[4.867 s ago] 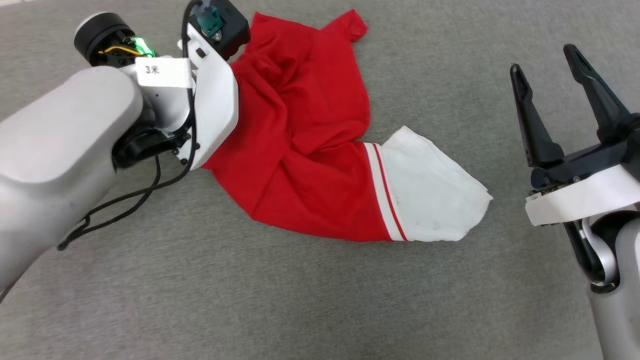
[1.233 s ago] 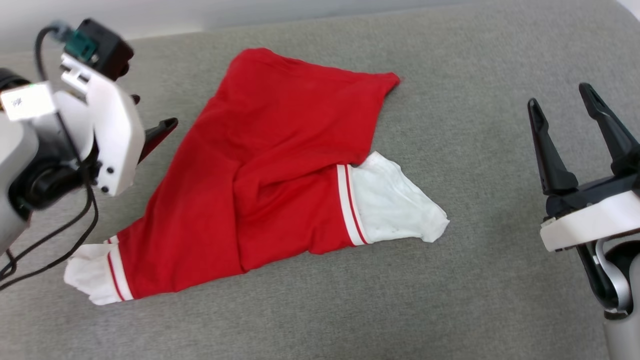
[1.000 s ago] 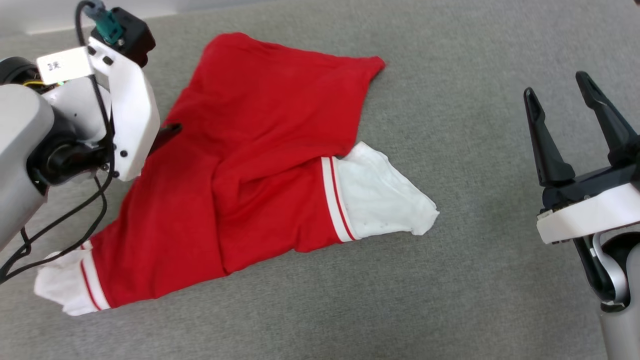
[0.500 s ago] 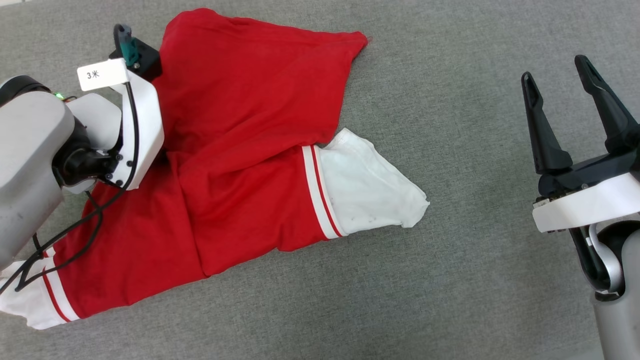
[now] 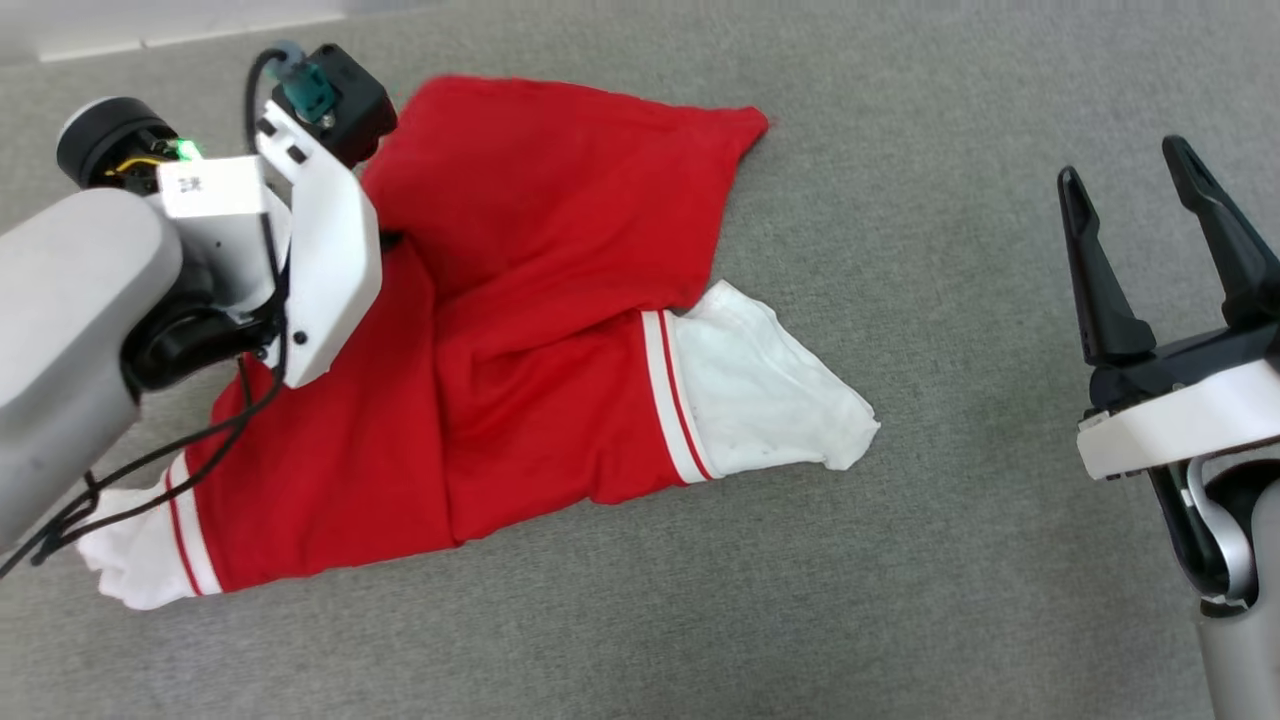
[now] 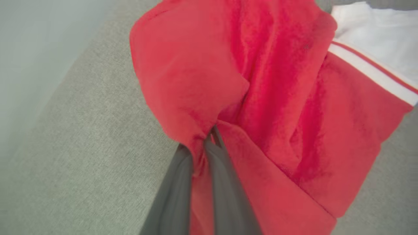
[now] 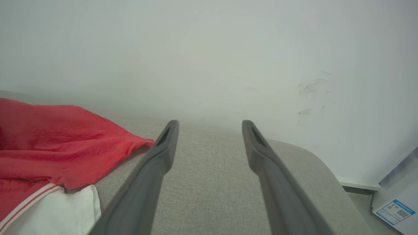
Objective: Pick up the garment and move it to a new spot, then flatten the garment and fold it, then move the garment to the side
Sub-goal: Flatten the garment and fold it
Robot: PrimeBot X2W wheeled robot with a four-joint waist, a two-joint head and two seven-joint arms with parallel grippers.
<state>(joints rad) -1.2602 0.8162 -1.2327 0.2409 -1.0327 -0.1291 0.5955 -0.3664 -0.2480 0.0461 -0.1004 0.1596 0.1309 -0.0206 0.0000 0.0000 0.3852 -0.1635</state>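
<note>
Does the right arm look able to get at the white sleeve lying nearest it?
Probably yes: the right pincer is open and empty, and only bare grey surface lies between it and the white sleeve. The left pincer grips the garment on its far side, out of the way.

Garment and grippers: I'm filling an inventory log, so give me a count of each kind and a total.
garment: 1
grippers: 2, the left gripper and the right gripper
total: 3
</note>
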